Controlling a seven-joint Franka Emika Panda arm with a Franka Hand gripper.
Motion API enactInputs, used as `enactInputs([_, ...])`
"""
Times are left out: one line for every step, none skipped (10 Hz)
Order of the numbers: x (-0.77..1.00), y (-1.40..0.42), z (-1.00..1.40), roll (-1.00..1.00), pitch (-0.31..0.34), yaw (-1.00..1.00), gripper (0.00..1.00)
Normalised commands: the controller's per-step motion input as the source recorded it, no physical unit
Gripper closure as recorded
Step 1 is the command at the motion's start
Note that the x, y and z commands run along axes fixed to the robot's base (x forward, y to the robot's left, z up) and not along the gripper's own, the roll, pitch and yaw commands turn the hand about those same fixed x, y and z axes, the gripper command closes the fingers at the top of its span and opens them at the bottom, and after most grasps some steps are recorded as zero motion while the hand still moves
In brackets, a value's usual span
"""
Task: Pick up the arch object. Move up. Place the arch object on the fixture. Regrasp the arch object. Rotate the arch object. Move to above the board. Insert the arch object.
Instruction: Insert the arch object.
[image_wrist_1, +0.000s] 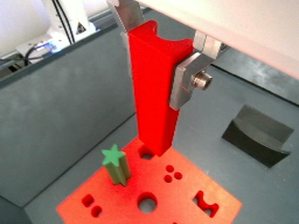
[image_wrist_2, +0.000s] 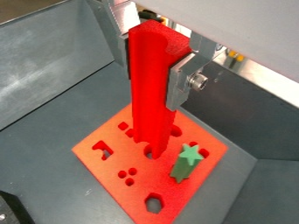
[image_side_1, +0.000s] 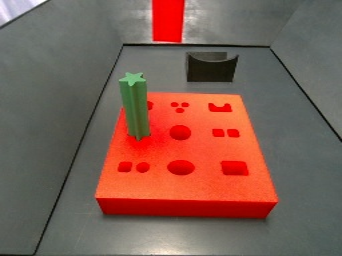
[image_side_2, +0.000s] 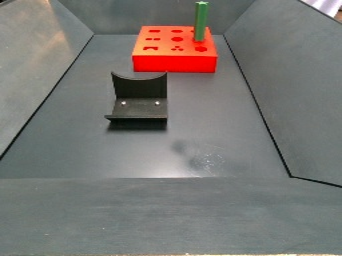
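Observation:
The arch object (image_wrist_1: 155, 87), a long red prism with a curved notch in its upper end, hangs upright in my gripper (image_wrist_1: 158, 61). The silver fingers (image_wrist_1: 187, 83) are shut on its upper part, as both wrist views show (image_wrist_2: 152, 87). Its lower end is above the red-orange board (image_wrist_1: 117, 197), near the holes beside the green star-topped post (image_wrist_1: 114, 164). In a side view only the arch object (image_side_1: 167, 20) shows, high above the far end of the board (image_side_1: 201, 188); the gripper is out of frame. The dark fixture (image_side_1: 211, 66) stands behind the board, empty.
The green post (image_side_1: 135, 105) stands upright in the board's left side. Grey sloping walls enclose the dark floor. In a side view the fixture (image_side_2: 139, 100) sits mid-floor with the board (image_side_2: 174, 63) beyond it. Cables lie outside the wall (image_wrist_1: 35, 48).

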Motion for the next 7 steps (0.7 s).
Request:
enactInputs([0.98, 0.27, -0.33, 0.0, 0.051, 0.06, 1.0])
enactInputs([0.99, 0.23, -0.3, 0.0, 0.037, 0.07, 1.0])
enactInputs([0.93, 0.16, -0.24, -0.06, 0.014, 0.0, 1.0])
enactInputs([1.0, 0.17, -0.42, -0.01, 0.043, 0.02, 1.0])
enactInputs([1.0, 0.05, -0.54, 0.01, 0.064, 0.0, 1.0])
enactInputs([1.0, 0.0, -0.54, 0.05, 0.046, 0.0, 1.0])
enactInputs([1.0, 0.0, -0.47, 0.02, 0.034, 0.0, 1.0])
